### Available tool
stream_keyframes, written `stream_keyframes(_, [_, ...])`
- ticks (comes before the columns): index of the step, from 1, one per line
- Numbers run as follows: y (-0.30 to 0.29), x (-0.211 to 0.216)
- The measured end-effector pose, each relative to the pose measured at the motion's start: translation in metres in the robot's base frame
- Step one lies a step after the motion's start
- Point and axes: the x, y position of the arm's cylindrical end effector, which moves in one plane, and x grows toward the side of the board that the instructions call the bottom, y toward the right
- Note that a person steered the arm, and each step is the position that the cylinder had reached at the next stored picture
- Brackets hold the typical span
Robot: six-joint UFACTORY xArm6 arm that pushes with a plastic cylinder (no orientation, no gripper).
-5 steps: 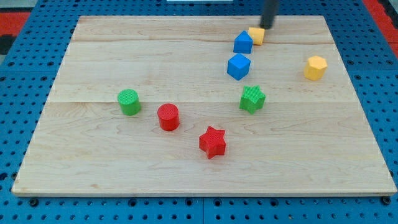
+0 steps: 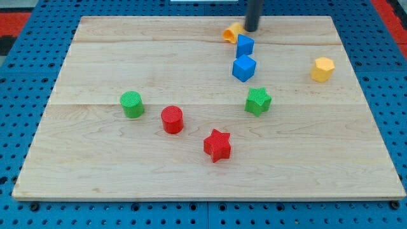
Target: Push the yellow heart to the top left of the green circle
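Note:
The yellow heart point(image 2: 231, 32) lies near the top edge of the wooden board, just left of my tip point(image 2: 251, 29). The dark rod comes down from the view's top and its tip touches or nearly touches the heart's right side. The green circle point(image 2: 132, 104) stands far off at the view's left, below and left of the heart. A small blue block point(image 2: 245, 45) sits right under the tip.
A blue hexagon-like block point(image 2: 243, 67) sits below the small blue one. A green star point(image 2: 257, 101), a red circle point(image 2: 172, 119) and a red star point(image 2: 217, 145) lie in the middle. A yellow hexagon point(image 2: 322, 69) is at the right. The wooden board point(image 2: 95, 172) lies on blue pegboard.
My tip has moved left along the top edge. The yellow heart has slid left, from right of the small blue block to its upper left. The small blue block shifted slightly.

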Motion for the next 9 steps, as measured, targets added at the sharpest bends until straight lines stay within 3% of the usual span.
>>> stream_keyframes(3, [-0.052,0.002])
stream_keyframes(4, [-0.056,0.024])
stream_keyframes(6, [-0.022,0.034])
stream_keyframes(8, [-0.137,0.064])
stream_keyframes(9, [-0.121,0.074])
